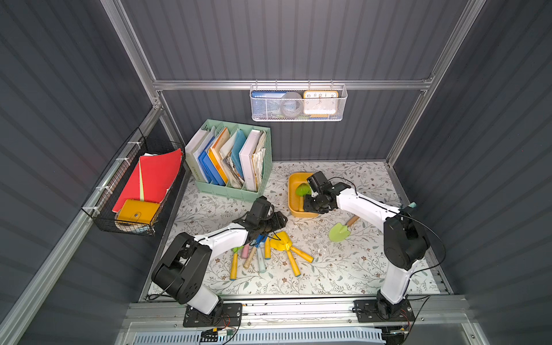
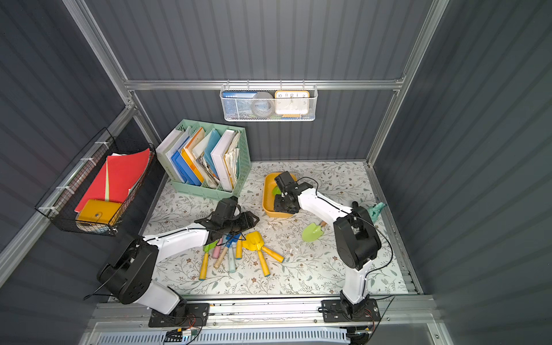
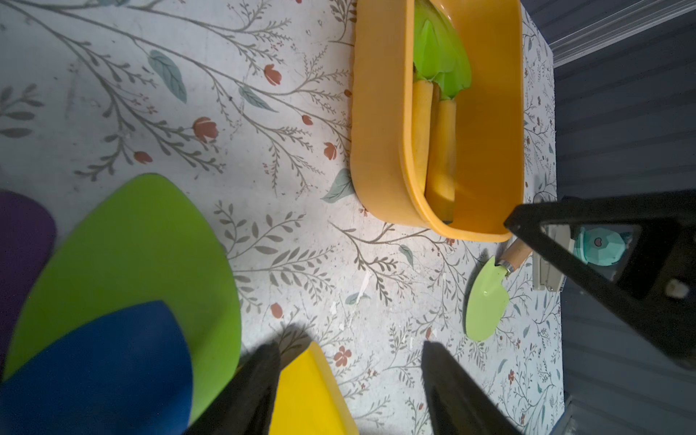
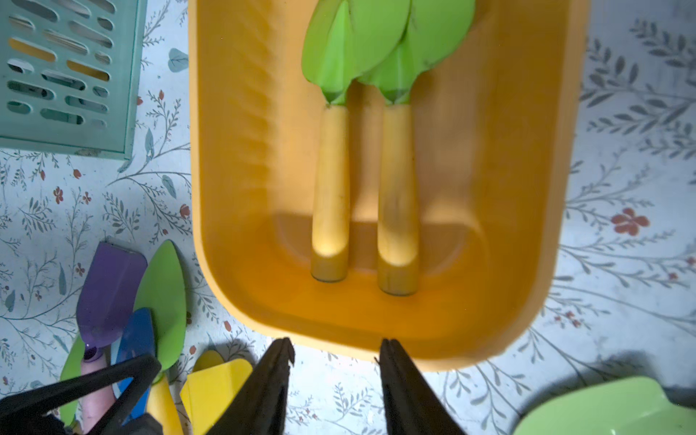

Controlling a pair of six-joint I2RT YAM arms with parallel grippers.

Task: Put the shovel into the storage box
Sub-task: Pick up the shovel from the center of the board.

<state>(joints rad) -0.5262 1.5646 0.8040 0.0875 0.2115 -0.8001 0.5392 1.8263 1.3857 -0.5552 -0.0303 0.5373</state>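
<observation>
Right gripper (image 4: 335,350): jaws apart, nothing between them, poised over the near end wall of the storage box (image 4: 233,150). Two green shovels (image 4: 331,188) lie inside, ahead of the fingers, handles toward them. A pale green shovel (image 1: 339,231) lies behind this gripper, beside its own arm, handle slanting away from the box; we judge the right arm nearer. Left gripper (image 3: 352,350), open, clamps nothing we can see and hangs over the shovel pile (image 1: 268,251).
</observation>
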